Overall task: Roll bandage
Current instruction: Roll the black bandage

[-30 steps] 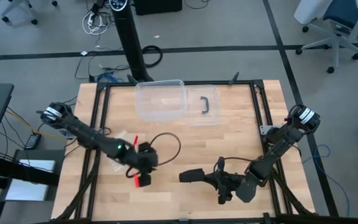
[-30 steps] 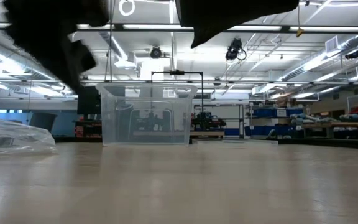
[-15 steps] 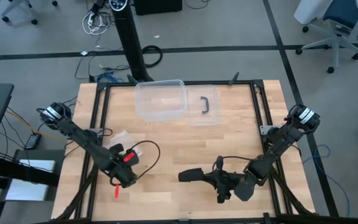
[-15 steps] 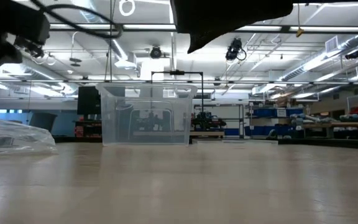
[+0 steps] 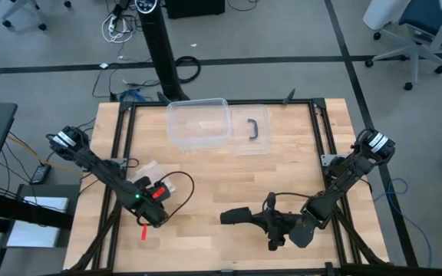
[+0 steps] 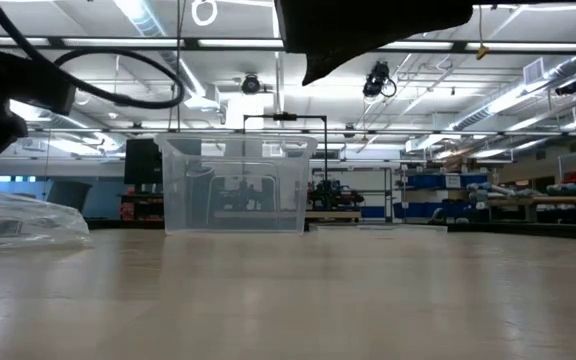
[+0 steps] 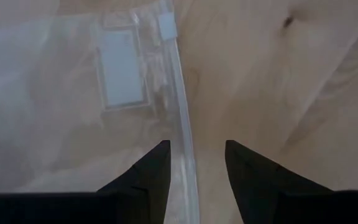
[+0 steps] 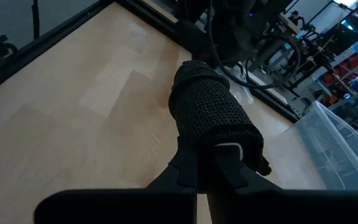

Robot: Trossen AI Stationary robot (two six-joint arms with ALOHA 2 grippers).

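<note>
The counter (image 5: 282, 176) is pale wood in smooth butcher-block strips with a dull satin sheen, framed at its edges by matt black metal rails (image 5: 322, 130). The bandage (image 8: 213, 115) is black cloth, matt, with a coarse, open knitted weave. Near the counter's far edge the box (image 5: 198, 123) is clear, glossy hard plastic; its handle (image 5: 255, 129) is opaque black. By the left edge the bag (image 7: 73, 93) is thin, crinkly clear film with a white label (image 7: 122, 76).

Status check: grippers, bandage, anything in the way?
Right gripper shut on bandage. Left gripper open over plastic bag. Nothing blocking.
</note>
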